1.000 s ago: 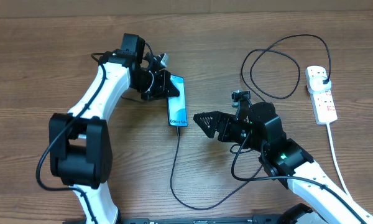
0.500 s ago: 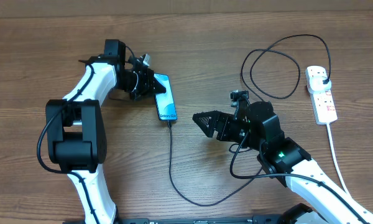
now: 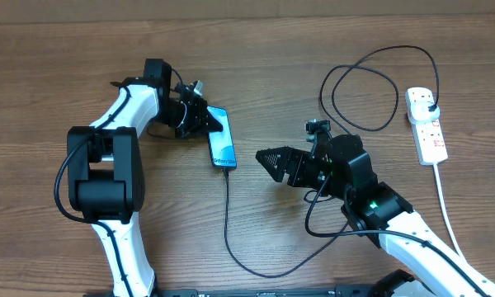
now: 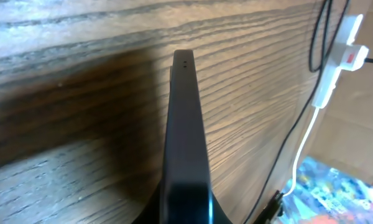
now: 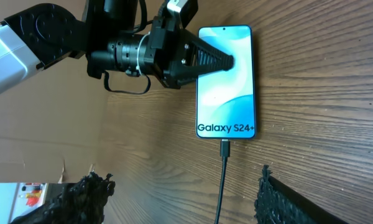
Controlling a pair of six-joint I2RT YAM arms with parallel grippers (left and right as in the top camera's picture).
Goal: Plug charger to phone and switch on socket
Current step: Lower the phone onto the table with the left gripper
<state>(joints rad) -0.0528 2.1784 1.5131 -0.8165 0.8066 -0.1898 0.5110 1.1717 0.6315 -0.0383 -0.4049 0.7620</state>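
Observation:
The phone (image 3: 223, 142) is held tilted over the wooden table with its blue screen lit; "Galaxy S24+" reads on the phone (image 5: 227, 81) in the right wrist view. My left gripper (image 3: 206, 120) is shut on its upper left edge, and the left wrist view shows the phone's thin black edge (image 4: 186, 124) running away from the jaws. The charger (image 3: 227, 214) has its tip (image 5: 224, 149) in the phone's bottom port. Its black cable loops round to a plug (image 3: 430, 102) in the socket (image 3: 427, 132). My right gripper (image 3: 268, 157) stands open, right of the phone, nothing between its fingers.
The socket's thick white cord (image 3: 445, 206) runs down the right side toward the table's front. The charger's cable forms a wide loop (image 3: 363, 91) at the back right. A cardboard wall (image 3: 313, 7) lines the far edge.
My left gripper has carried the phone down and to the left, then a little nearer, and the cable end followed it. The right arm has not moved.

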